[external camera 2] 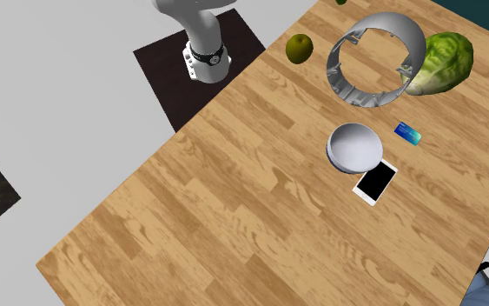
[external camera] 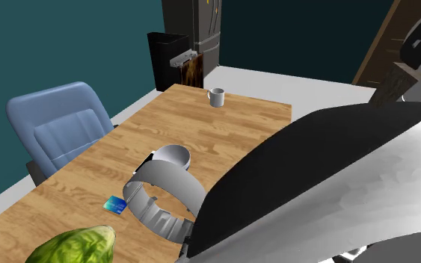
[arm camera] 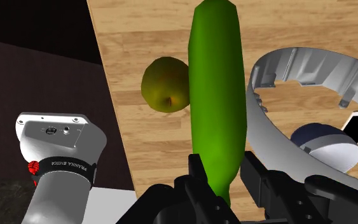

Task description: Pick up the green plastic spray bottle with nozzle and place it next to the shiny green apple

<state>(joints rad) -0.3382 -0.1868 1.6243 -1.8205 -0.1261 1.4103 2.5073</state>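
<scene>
A smooth green spray bottle stands out lengthwise from my gripper, whose two black fingers clasp its lower end. It hangs above the wooden table. Close beside the bottle's middle, on the side toward the arm's base, lies the dull green apple; whether the two touch I cannot tell. In the second exterior view the apple sits near the table's far edge, just left of the grey ring.
On the bottle's other side are the grey ring, a round bowl, a white phone and a blue card. A lettuce head touches the ring. A mug stands far off; a blue chair is alongside.
</scene>
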